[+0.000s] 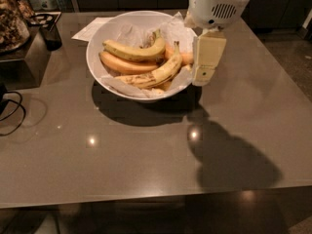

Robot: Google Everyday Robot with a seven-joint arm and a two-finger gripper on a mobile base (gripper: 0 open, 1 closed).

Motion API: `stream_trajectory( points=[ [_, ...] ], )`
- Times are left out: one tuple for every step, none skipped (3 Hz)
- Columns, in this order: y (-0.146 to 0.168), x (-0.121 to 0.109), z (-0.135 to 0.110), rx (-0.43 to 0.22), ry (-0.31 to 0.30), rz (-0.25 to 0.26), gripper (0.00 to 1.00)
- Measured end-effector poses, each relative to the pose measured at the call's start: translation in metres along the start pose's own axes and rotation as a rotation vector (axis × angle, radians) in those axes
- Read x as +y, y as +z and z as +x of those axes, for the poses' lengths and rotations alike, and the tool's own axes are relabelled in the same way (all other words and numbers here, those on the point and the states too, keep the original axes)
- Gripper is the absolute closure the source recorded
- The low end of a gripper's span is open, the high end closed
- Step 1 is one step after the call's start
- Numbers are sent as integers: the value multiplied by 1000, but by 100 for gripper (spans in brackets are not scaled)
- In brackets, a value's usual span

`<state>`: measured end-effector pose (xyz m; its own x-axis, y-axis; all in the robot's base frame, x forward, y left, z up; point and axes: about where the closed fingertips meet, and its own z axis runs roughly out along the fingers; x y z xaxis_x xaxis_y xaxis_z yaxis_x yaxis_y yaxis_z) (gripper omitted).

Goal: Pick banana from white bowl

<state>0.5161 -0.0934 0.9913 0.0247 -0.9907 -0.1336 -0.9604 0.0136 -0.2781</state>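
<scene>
Grey and glossy, the surface (146, 160) carries the bowl (90, 57) toward its back left, with dark cabinets behind. The bowl is lined with crumpled paper (129, 33) and holds at least four fruits. The banana (157, 74), dull and brown-speckled, lies at the front of the pile, nearest the camera. Behind it rest orange bananas (119, 65) and a cleaner yellow banana (136, 52).

As for progress, nothing is picked yet: the banana rests in the bowl, untouched as far as can be seen. The tool (202, 79) hangs from the white arm housing (217, 6) at the bowl's right rim, just beside the banana's raised end but apart from it. It appears edge-on as one cream block, so I cannot tell whether it is wide or narrow, and it holds nothing. The approach looks nearly done. Moving in over the fruit, closing on it and lifting it clear are all left.

The banana's long axis runs from lower left to upper right in this view, bowed so that the belly of the curve faces the camera. Its stem end tips upward at the right, toward the tool. The other end points left and lies low on the paper, near the front wall of the bowl.
</scene>
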Motion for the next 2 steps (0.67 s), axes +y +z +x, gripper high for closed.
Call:
stream_trajectory(
  points=[
    [11, -3, -6, 18, -65, -6, 12],
    [16, -8, -18, 31, -135, -9, 17]
  ],
)
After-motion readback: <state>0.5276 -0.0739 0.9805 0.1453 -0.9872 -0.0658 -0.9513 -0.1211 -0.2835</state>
